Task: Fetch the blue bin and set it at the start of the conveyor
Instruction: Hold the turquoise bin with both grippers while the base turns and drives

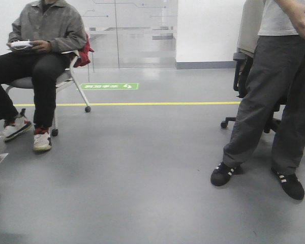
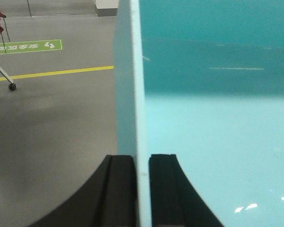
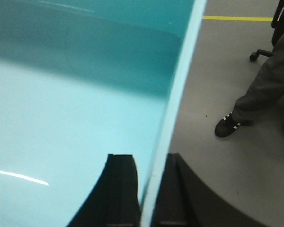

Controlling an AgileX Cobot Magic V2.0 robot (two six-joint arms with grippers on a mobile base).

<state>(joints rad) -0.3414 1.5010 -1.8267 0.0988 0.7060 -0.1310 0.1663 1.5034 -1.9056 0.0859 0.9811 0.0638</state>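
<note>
**Blue bin gripped at both side walls, between my two tools**

Front view: the grey floor [image 1: 142,168] stretches away to a yellow line [image 1: 142,103] and a green floor sign [image 1: 110,86] beyond it. A seated person [image 1: 38,46] at far left holds a white controller [image 1: 21,44]. A standing person [image 1: 279,96] fills the right side, with a black office chair [image 1: 241,76] behind the legs. Neither the bin nor my tools appear here.

Left wrist view: my left tool [image 2: 142,160] is clamped on the blue bin [image 2: 217,142]. One black finger [image 2: 120,189] sits outside the left wall and the other sits inside, with the thin pale rim edge pinched between them. That wall runs straight from near to far. The bin's open side faces up. Its smooth aqua floor and darker far wall spread to the right of the tool, and grey floor, the yellow line and the green sign lie to the left.

Right wrist view: my right tool [image 3: 149,161] is likewise clamped on the bin [image 3: 75,118]. It holds the right wall, one finger inside and one outside. The rim runs from near to far, leaning slightly right. The bin's interior lies to the left of the tool. To the right are floor and the standing person's black striped shoe [image 3: 229,126].

So the bin sits between my tools, held by its two opposite walls. I cannot tell from these close views which way its long axis lies.
</note>
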